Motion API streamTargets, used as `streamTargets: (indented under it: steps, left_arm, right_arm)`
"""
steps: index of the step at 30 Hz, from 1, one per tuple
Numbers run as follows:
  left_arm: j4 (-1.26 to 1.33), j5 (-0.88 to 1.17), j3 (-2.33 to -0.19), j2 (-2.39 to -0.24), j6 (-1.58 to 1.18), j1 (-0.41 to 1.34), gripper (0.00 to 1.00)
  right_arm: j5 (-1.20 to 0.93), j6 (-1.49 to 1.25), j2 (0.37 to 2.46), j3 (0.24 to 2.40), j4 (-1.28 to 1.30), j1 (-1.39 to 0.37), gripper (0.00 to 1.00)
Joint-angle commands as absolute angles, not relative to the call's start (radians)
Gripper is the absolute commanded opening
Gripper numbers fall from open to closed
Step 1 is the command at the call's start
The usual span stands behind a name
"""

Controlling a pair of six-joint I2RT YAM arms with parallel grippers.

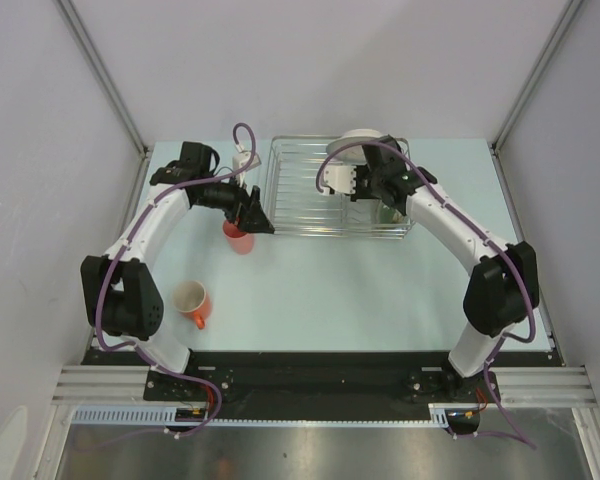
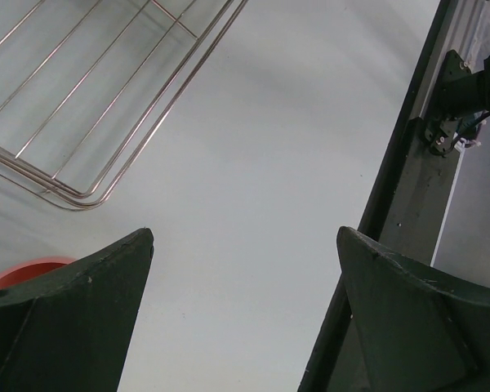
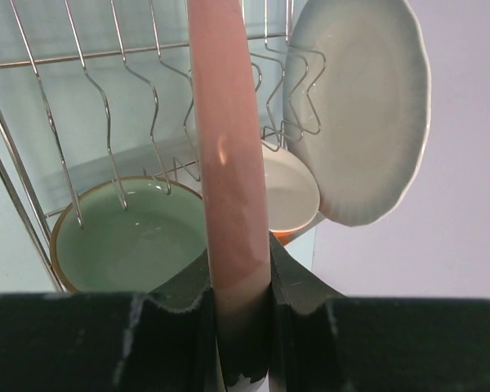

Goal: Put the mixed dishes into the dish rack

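Right gripper (image 3: 238,286) is clamping the pink plate (image 3: 227,147) upright for the dish rack (image 1: 290,192) slots; left gripper (image 2: 245,237) is hanging, jaws apart.

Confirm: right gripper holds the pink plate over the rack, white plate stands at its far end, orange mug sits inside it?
Yes, an orange mug sits inside it; the top view shows another one on the table by the left arm, outside the dish rack. The right gripper does hold the pink plate over it; the white plate stands at its far end.
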State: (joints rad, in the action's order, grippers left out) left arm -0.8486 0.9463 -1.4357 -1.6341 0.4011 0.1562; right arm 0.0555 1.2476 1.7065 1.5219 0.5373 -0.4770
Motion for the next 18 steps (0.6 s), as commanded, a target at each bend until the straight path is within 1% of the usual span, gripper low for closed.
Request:
streamTargets:
  steps: [1,11,14,16,18]
  left_arm:
    - [-0.838,0.963,-1.434,-1.6,0.426,0.156,1.0]
    - [-0.845,0.96,-1.431,-1.597,0.442,0.156,1.0]
    - [-0.842,0.962,-1.433,-1.598,0.439,0.156,1.0]
    - [-0.842,0.965,-1.434,-1.601,0.439,0.158,1.0]
    - [-0.842,0.968,-1.439,-1.601,0.437,0.158,1.0]
  right_arm:
    - [0.009,1.178,1.75,1.597,0.443,-0.471,0.0]
    - [0.035,1.149,1.784,1.542,0.377,-0.472,0.0]
    - [0.048,1.144,1.767,1.508,0.35,-0.471,0.13]
    - [0.057,1.143,1.756,1.488,0.313,-0.469,0.26]
    - [0.066,1.14,1.75,1.467,0.279,-0.465,0.33]
